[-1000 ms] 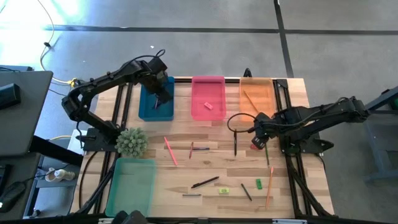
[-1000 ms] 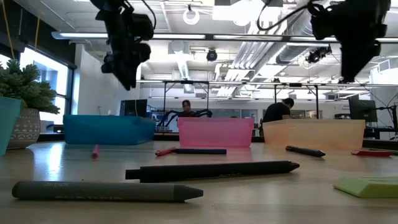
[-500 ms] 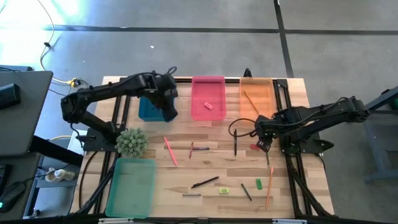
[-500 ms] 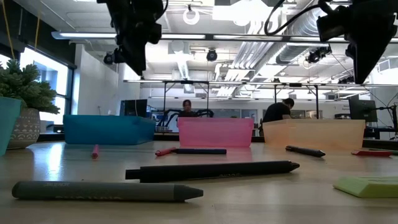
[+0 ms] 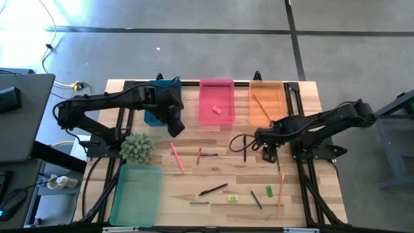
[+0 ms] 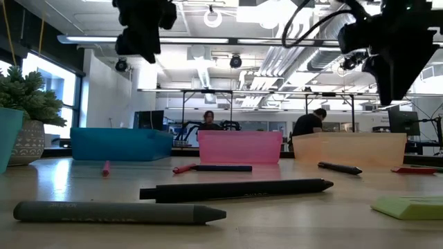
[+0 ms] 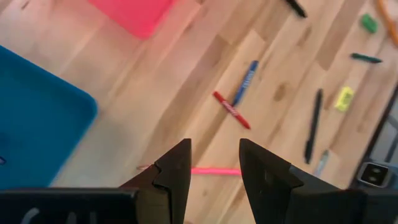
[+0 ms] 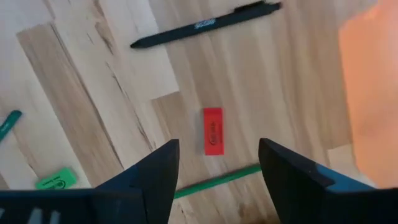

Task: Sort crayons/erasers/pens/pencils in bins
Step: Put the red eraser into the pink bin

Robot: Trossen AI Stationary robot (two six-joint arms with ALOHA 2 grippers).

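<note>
High view: the left gripper (image 5: 173, 123) hangs over the worktop (image 5: 304, 194) just in front of the blue bin (image 5: 154, 115), near the slanted pink pencil (image 5: 177, 157). The right gripper (image 5: 270, 154) hovers beside the black pen (image 5: 245, 151), whose long axis runs front to back, near the orange bin (image 5: 266, 103).

Low view: both arms hang above the worktop; a grey crayon (image 6: 118, 212) and a black pen (image 6: 235, 189) lie lengthwise across the foreground.

Left wrist view: the gripper fingers (image 7: 177, 174) stand partly apart with nothing between them, above the pink pencil lying crosswise; a red crayon (image 7: 231, 110) and blue pen (image 7: 245, 81) meet at an angle.

Right wrist view: the fingers (image 8: 158, 171) are spread wide and empty over a red eraser (image 8: 212, 130), probably untouched, with a green pencil (image 8: 217, 182) just beside it.
</note>
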